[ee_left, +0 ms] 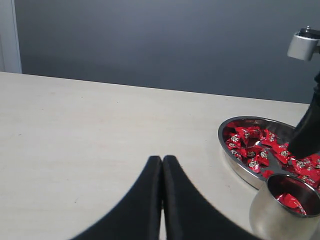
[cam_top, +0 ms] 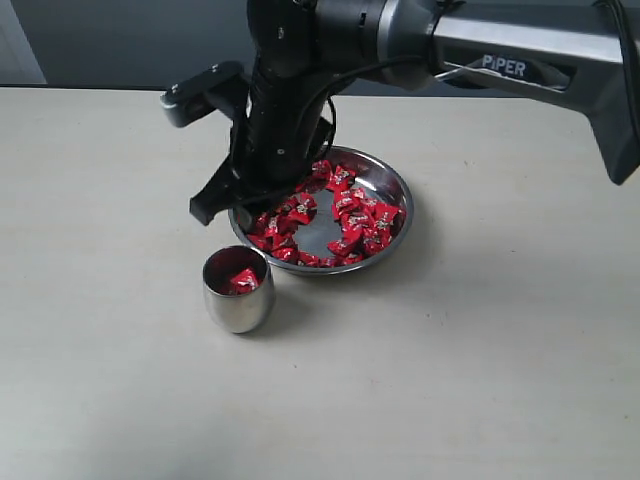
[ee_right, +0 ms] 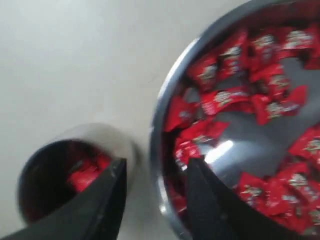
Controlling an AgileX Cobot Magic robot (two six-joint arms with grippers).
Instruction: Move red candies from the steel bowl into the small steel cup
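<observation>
Right claw (ee_right: 156, 167) spread and empty above the spot where cup and dish stand side by side.

Off to the left, the left claw (ee_left: 162, 160) is held well above the pale table (cam_top: 100, 350), its black fingers pressed together with nothing between them. Next comes the small, egg-shaped cup of polished steel (cam_top: 238, 290), upright, with at least one red sweet in it. The right claw hangs above the cup's far edge and the dish rim, fingers apart and holding nothing. Just beside the cup to the right sits the wide, shallow steel bowl (cam_top: 400, 190), where most of the shiny red foil-wrapped candies (cam_top: 350, 215) lie loose around a bare centre. The step looks like the return for another pick; the next move calls for lowering the spread fingers over a single candy near the rim and closing on it.
</observation>
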